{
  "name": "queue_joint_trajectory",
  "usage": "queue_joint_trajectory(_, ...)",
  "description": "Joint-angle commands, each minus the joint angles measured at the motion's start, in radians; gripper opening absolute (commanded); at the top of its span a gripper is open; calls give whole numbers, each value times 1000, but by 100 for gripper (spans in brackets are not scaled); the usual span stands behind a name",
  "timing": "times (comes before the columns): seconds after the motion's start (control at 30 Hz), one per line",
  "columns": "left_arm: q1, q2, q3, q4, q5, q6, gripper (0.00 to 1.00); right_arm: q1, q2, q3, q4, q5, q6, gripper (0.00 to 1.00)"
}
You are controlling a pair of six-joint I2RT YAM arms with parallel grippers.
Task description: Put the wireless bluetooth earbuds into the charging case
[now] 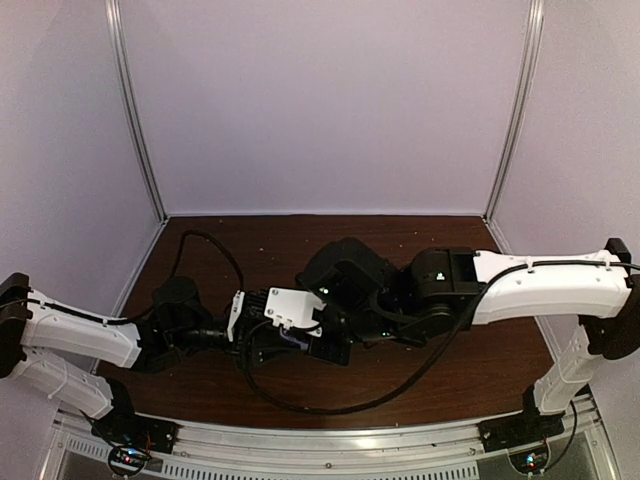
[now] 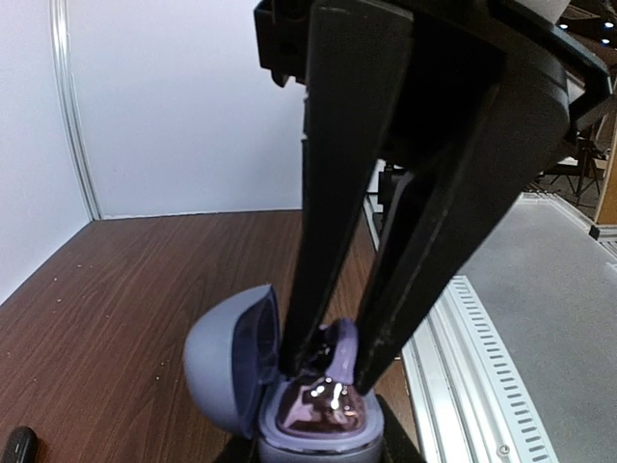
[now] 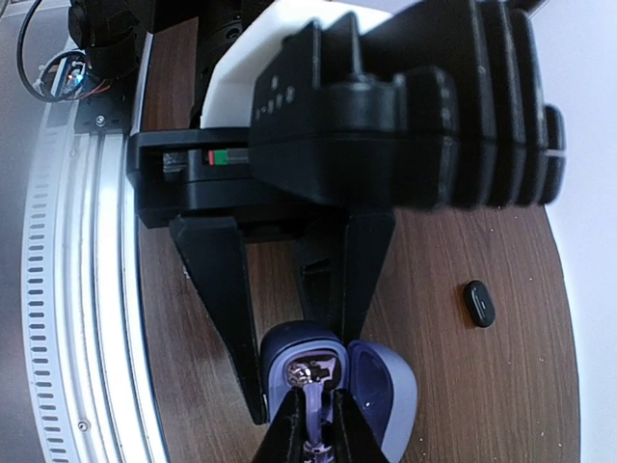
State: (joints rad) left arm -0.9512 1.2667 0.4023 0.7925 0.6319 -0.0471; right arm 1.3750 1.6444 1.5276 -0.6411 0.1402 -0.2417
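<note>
The charging case (image 2: pixel 227 362) stands upright with its grey-blue lid swung open and its lavender inside (image 2: pixel 323 410) showing. My left gripper (image 2: pixel 318 451) is shut on the case's base; its fingers (image 3: pixel 227 309) flank the case (image 3: pixel 386 395) in the right wrist view. My right gripper (image 2: pixel 333 365) comes down from above, shut on one pale-purple earbud (image 2: pixel 345 349), with its tips just over the case's wells. The earbud (image 3: pixel 315 410) also shows between my right gripper's (image 3: pixel 313 429) own fingers. The second earbud is not visible. From the top camera both grippers (image 1: pixel 305 338) meet at mid-table.
A small black oval piece (image 3: pixel 479 302) lies on the brown wooden table (image 2: pixel 135 280), apart from the case; it also shows in the left wrist view (image 2: pixel 17 446). A slotted metal rail (image 2: pixel 482 367) runs along the near table edge. White walls enclose the table.
</note>
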Motion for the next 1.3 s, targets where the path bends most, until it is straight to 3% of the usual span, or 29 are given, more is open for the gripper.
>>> queue_joint_trajectory(0.0,-6,-7,6,83,14,-7,0,7,8,23,-6,39,-3,15)
queue_joint_trajectory(0.27,-6,-13,-6,112,13,-18,0,7,-19,5,29,29,11,29)
queue_joint_trajectory(0.53,-5,-26,-22,137,10,-28,0,6,-106,-50,92,16,27,36)
queue_joint_trajectory(0.93,-6,-32,-19,149,33,-23,0,-55,-248,-204,204,-136,41,30)
queue_joint_trajectory(1.27,-5,-27,-14,155,58,-24,0,-65,-209,-207,215,-230,19,24)
